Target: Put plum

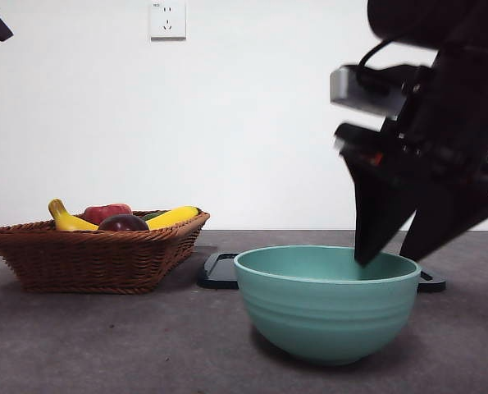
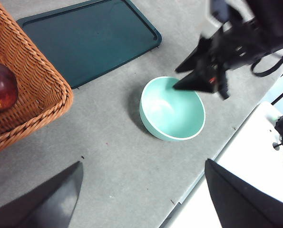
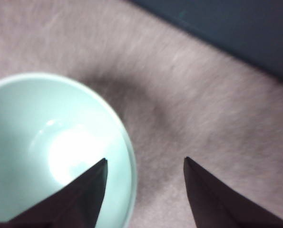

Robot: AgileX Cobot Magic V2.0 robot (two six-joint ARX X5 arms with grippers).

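The plum (image 1: pixel 122 222), dark maroon and glossy, lies in the wicker basket (image 1: pixel 96 254) at the left, between a banana and a red fruit. In the left wrist view the plum (image 2: pixel 1 86) shows at the basket's (image 2: pixel 32 80) corner. A teal bowl (image 1: pixel 326 304) stands mid-table with nothing in it. My right gripper (image 1: pixel 383 260) hangs open and empty over the bowl's right rim. One jaw is above the bowl's (image 3: pixel 46 142) inside and the other outside the rim, as the right gripper (image 3: pixel 145 160) shows in its own view. My left gripper (image 2: pixel 143 164) is open, high above the table.
A dark flat tray (image 1: pixel 221 271) lies behind the bowl, and in the left wrist view this tray (image 2: pixel 89 38) sits beside the basket. Yellow bananas (image 1: pixel 171 217) and a red fruit (image 1: pixel 104 212) share the basket. The table's edge (image 2: pixel 198 190) runs near the bowl (image 2: pixel 172 109).
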